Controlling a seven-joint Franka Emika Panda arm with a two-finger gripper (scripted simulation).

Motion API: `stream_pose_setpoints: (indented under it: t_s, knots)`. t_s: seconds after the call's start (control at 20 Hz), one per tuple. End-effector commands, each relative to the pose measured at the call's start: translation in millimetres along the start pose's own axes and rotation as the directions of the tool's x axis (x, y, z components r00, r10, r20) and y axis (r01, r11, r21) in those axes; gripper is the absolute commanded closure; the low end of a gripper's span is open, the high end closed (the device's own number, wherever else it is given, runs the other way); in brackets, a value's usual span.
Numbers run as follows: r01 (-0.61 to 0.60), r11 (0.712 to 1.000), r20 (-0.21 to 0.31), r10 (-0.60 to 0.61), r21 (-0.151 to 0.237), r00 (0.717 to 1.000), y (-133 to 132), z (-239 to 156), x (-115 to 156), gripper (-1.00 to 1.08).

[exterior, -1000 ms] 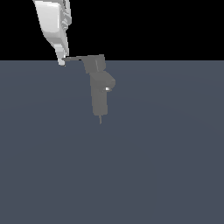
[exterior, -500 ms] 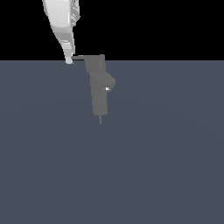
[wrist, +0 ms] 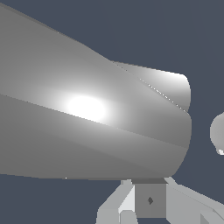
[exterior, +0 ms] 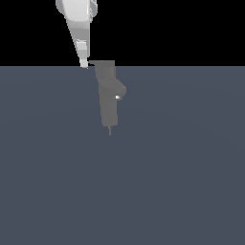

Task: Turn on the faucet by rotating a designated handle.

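Observation:
The grey faucet (exterior: 108, 103) stands upright in the exterior view, with a rounded bulge and a small white spot on its right side. Its handle (exterior: 92, 62) shows as a short thin stub sticking out of the blocky cap toward the exterior view's left. My white gripper (exterior: 83, 63) comes down from above, fingers together, with its tip against the end of that stub. In the wrist view a large grey surface, which I take for the handle (wrist: 87, 127), fills most of the picture just beyond the gripper (wrist: 150, 201). The faucet's bulge (wrist: 217, 131) shows at the edge.
A flat dark blue-grey floor (exterior: 182, 182) spreads around the faucet, under a black background. Nothing else stands in view.
My gripper has moved steadily toward the exterior view's right, closer to the faucet body. The visible length of the handle has shrunk as it swings ahead of the fingertip.

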State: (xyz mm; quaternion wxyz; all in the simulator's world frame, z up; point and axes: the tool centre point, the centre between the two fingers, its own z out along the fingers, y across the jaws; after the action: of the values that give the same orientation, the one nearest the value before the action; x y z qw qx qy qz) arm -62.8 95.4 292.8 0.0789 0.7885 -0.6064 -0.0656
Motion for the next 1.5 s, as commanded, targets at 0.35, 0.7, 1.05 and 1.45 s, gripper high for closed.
stream_pose_setpoints:
  t_s: [0.35, 0.7, 1.05, 1.45]
  knots:
    - [-0.006, 1.0, -0.002, 0.006, 0.002, 1.0, 5.2, -1.7, 44.0, 1.08]
    - [-0.011, 1.0, -0.001, 0.011, 0.006, 1.0, 8.2, -3.5, 89.8, 1.08]
    - [0.018, 1.0, -0.001, -0.018, -0.003, 1.0, 6.2, -0.7, 95.8, 1.08]
    - [0.012, 1.0, -0.001, -0.012, 0.0, 1.0, -8.9, -1.5, 116.6, 1.08]
